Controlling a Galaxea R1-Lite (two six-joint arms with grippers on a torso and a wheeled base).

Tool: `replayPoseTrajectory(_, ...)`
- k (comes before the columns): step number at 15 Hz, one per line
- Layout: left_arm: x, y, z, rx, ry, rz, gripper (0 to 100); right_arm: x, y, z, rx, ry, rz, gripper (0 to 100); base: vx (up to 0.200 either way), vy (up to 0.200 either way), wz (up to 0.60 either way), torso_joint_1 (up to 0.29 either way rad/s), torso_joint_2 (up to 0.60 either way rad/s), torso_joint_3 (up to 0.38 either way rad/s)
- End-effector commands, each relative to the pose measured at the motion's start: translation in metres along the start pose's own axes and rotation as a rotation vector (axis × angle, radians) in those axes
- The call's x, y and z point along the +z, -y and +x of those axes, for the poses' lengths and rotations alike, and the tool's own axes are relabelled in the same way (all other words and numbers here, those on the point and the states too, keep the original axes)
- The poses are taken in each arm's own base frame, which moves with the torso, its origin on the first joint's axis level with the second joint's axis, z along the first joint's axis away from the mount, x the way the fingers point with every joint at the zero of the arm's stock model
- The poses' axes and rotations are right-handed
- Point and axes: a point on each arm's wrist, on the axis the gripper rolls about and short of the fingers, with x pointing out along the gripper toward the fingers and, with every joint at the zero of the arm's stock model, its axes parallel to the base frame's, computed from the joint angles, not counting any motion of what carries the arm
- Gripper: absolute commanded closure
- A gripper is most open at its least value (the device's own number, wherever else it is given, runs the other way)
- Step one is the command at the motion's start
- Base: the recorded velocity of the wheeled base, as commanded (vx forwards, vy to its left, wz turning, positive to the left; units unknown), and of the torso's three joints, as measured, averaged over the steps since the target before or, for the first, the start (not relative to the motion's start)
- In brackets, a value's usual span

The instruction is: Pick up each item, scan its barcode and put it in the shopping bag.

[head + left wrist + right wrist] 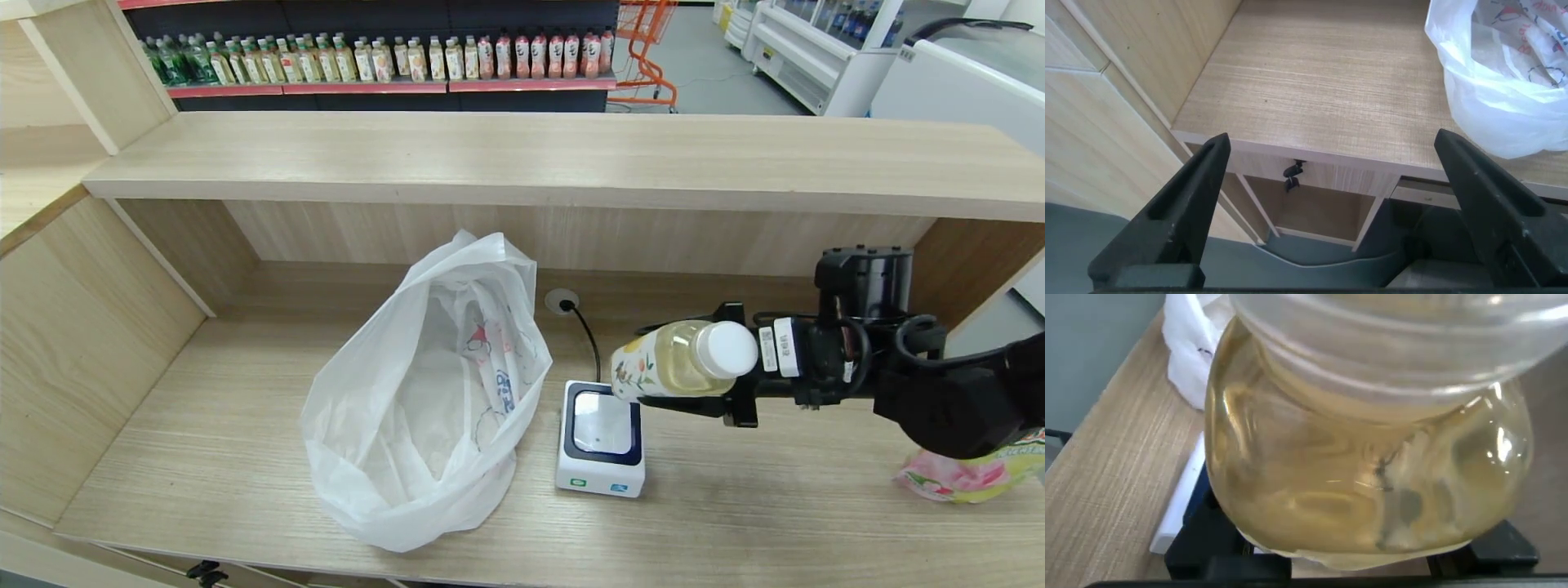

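My right gripper [694,363] is shut on a clear bottle of yellow drink [682,359] with a white cap and a flowered label. It holds the bottle on its side just above and to the right of the white barcode scanner [602,437]. Close up, the bottle [1368,474] covers most of the right wrist view, with the scanner's edge [1180,506] below it. The white shopping bag [429,392] lies open to the left of the scanner, with print on its plastic. My left gripper [1331,204] is open over the counter's front edge, with the bag [1511,73] off to one side.
A pink and green packet [971,474] lies on the counter at the far right, partly under my right arm. The scanner's black cable [586,331] runs to a hole in the counter. A raised wooden ledge [563,155] and side walls enclose the counter.
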Motion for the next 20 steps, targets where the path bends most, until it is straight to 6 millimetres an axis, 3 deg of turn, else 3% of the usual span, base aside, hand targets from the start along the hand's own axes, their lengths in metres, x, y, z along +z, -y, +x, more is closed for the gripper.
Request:
replayPoseTrajectory(1,0.000,0.000,0.000,0.002,0.000,0.000,0,-0.012,-0.010,0.008,0.037,0.012,0.013,100,0.000,0.000,0.00,0.000,0.00,0.000)
replayPoseTrajectory(14,0.000,0.000,0.000,0.000,0.000,0.000,0,-0.040,-0.024,0.024,0.099,0.069,-0.061,100,0.000,0.000,0.00,0.000,0.00,0.000)
replayPoseTrajectory(18,0.000,0.000,0.000,0.000,0.000,0.000,0,-0.035,-0.019,0.023,0.088,0.072,-0.080,100,0.000,0.000,0.00,0.000,0.00,0.000)
replayPoseTrajectory(20,0.000,0.000,0.000,0.000,0.000,0.000,0,-0.017,-0.008,0.016,0.065,0.079,-0.081,100,0.000,0.000,0.00,0.000,0.00,0.000)
